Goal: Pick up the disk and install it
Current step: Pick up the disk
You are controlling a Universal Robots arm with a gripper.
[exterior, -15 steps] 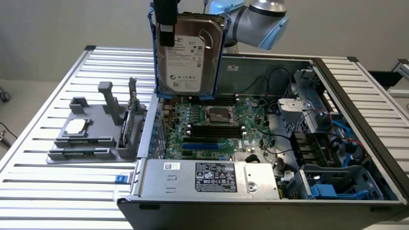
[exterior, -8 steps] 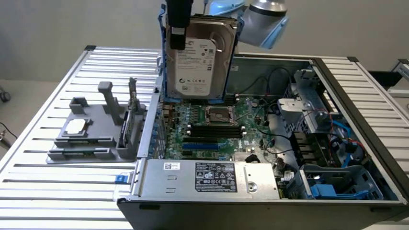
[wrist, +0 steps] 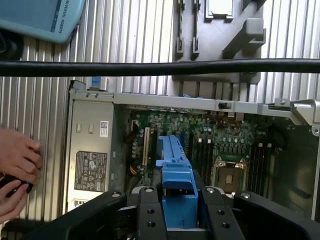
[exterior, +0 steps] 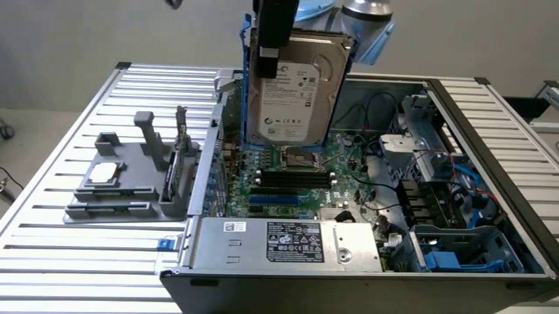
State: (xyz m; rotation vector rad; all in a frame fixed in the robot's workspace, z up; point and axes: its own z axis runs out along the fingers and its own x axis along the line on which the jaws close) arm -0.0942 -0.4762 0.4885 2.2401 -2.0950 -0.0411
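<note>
The disk, a silver hard drive with a white label in a blue carrier, hangs upright above the open computer case, over the motherboard. My gripper is shut on its upper edge, with one black finger lying over the label side. In the wrist view the blue carrier edge of the disk stands clamped in my gripper, whose black fingers press on both sides of it.
A silver power supply box sits at the case's near end. A drive bay with blue parts is at the exterior view's right. A grey tray with a small chip stands outside the case. A person's hands rest beside the power supply.
</note>
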